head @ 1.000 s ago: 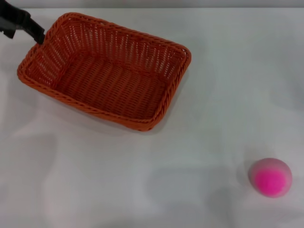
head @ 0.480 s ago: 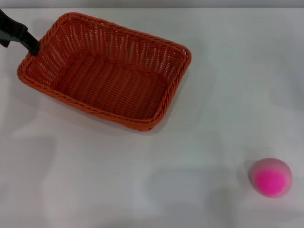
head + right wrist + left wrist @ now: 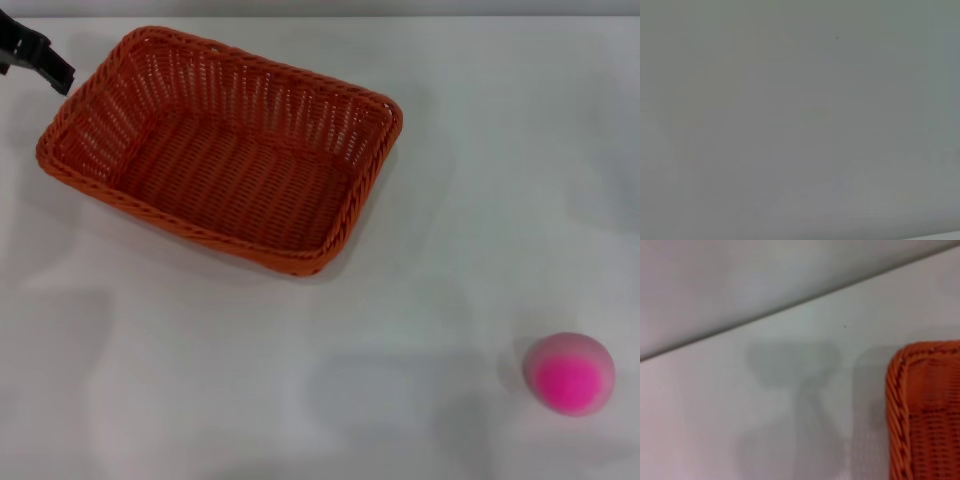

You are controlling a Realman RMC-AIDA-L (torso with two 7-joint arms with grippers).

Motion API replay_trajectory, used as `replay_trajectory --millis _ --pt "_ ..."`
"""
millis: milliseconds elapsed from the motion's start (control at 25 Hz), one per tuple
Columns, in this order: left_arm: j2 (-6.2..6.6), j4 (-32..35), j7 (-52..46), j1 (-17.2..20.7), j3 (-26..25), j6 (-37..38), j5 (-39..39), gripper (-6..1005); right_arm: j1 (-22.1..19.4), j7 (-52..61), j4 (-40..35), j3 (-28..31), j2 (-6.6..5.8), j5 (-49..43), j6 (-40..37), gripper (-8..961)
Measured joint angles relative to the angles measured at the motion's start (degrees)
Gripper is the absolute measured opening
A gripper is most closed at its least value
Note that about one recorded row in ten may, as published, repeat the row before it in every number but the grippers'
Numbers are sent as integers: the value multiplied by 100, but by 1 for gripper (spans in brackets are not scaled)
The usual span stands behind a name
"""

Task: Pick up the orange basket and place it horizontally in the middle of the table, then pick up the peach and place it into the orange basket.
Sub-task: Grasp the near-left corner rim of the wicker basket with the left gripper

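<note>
The orange basket [image 3: 225, 150] rests on the white table [image 3: 300, 380] at the upper left, lying at a slight angle with nothing inside. Just off its far left corner, at the picture's edge, is my left gripper [image 3: 38, 60], apart from the rim. One rounded corner of the orange basket [image 3: 925, 410] shows in the left wrist view. Far from the basket, the peach [image 3: 570, 373], pale pink with a magenta patch, lies at the front right of the table. My right gripper is out of view; its wrist view shows only plain grey surface.
The table's far edge [image 3: 400, 14] runs along the top of the head view. White tabletop lies between the basket and the peach.
My left gripper has pulled back from the basket's far left rim, moving left and away toward the picture's edge. The basket and the peach have stayed put.
</note>
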Motion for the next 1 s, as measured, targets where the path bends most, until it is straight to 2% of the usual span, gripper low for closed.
replay_trajectory --millis 240,480,560,1000 --pt "-2 -12 110 79 -1 330 0 778 -1 58 0 -1 1 0 0 811" --pt "-164 -44 258 69 5 438 0 776 18 64 -7 -1 10 0 0 811" --pt "-255 -48 277 29 7 468 0 776 28 64 -12 -1 9 0 1 812" --pt "-370 80 284 16 9 584 -8 776 53 64 2 -1 9 0 0 812"
